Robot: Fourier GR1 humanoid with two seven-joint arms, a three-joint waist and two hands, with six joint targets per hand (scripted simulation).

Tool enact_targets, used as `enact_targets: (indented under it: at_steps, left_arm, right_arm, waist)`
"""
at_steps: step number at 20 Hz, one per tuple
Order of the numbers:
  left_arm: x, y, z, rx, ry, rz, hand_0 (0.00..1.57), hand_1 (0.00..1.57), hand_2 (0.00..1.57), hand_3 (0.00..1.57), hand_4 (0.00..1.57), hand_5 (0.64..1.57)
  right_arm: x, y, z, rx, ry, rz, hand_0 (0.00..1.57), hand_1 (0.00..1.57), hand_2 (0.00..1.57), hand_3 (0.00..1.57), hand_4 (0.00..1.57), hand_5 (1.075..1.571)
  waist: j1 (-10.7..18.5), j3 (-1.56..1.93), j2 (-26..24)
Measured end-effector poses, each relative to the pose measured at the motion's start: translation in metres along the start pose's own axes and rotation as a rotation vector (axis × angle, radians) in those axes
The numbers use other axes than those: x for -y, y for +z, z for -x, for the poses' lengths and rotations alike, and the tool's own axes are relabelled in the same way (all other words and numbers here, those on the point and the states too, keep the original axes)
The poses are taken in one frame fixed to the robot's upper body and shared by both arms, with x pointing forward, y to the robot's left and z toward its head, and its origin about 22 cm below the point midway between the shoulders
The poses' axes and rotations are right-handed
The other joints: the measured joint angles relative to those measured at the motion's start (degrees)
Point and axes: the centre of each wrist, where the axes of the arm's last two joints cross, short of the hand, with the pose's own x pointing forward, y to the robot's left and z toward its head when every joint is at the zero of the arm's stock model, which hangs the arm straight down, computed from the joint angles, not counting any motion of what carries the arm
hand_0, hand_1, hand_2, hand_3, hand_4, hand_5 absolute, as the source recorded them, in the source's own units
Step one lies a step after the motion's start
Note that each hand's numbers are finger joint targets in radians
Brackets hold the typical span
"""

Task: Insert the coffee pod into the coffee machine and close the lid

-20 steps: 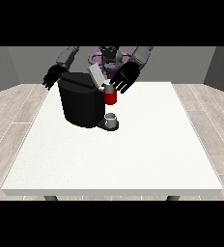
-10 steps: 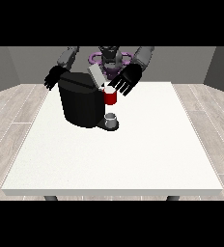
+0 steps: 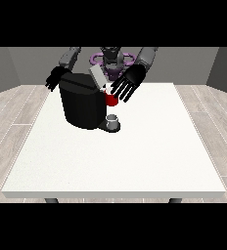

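Grey thing [image 3: 113, 119] low at front of coffee machine [image 3: 82, 105], sitting on machine's dark base tray [image 3: 110, 127], cup-like, upright; cannot tell whether pod or not. No plainly recognisable coffee pod elsewhere on the tabletop.

Red thing at the machine [image 3: 110, 99] directly above the grey thing, at the machine's front face, partly covered by fingertips of the hand at the view's right.

Coffee machine: black, blocky body, standing on far-left part of white table [image 3: 135, 161], nearer the robot's edge than the camera's. Lid [image 3: 98, 78] raised, a pale grey slab tilted up and back from machine's top toward the robot.

Hand at the view's right [image 3: 130, 80]: black, just beside the raised lid and above the red thing. Fingers straight and fanned apart, pointing down and toward view's left; tips reaching the red thing, actual contact not resolvable. Nothing held between fingers and thumb.

Hand at the view's left [image 3: 55, 78]: black, behind machine's upper far corner, partly hidden by the body. Fingers seen hanging downward, slightly apart, not wrapped round anything visible. Touching machine or merely near: cannot tell.

Robot torso [image 3: 110, 61] at far table edge, grey with purple rings, both grey forearms angling down to either side of machine.

Wood-plank floor [image 3: 17, 127] around table, grey walls behind
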Motion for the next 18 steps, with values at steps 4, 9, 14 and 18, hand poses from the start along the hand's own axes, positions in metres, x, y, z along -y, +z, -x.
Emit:
enact_targets:
  at_steps: [4,9,14,18]
  left_arm:
    - [0.008,-0.003,-0.008,0.012,-0.024,0.031,0.0,0.0,0.0,0.0,0.0,1.571]
    - [0.015,0.001,0.001,-0.003,-0.023,0.052,0.0,0.0,0.0,0.0,0.0,1.571]
    - [0.027,0.002,0.001,-0.011,-0.012,0.086,0.0,0.0,0.0,0.0,0.0,1.571]
    - [0.043,0.006,0.007,-0.022,0.024,0.106,0.0,0.0,0.0,0.0,0.0,1.571]
  right_arm:
    - [0.005,-0.002,0.007,-0.01,-0.001,0.02,0.0,0.0,0.0,0.0,0.42,1.571]
    - [0.01,0.001,0.009,-0.025,-0.001,0.017,0.0,0.0,0.0,0.0,0.38,1.571]
    - [0.017,0.009,0.019,-0.052,-0.018,0.031,0.0,0.0,0.0,0.0,0.43,1.571]
    - [0.021,0.022,0.032,-0.078,-0.016,0.044,0.0,0.0,0.0,0.0,0.4,1.571]
  waist:
    - [1.05,0.0,-0.4]
    - [1.26,-0.03,-2.2]
    - [2.35,-0.03,-5.01]
    - [3.52,-0.03,-8.05]
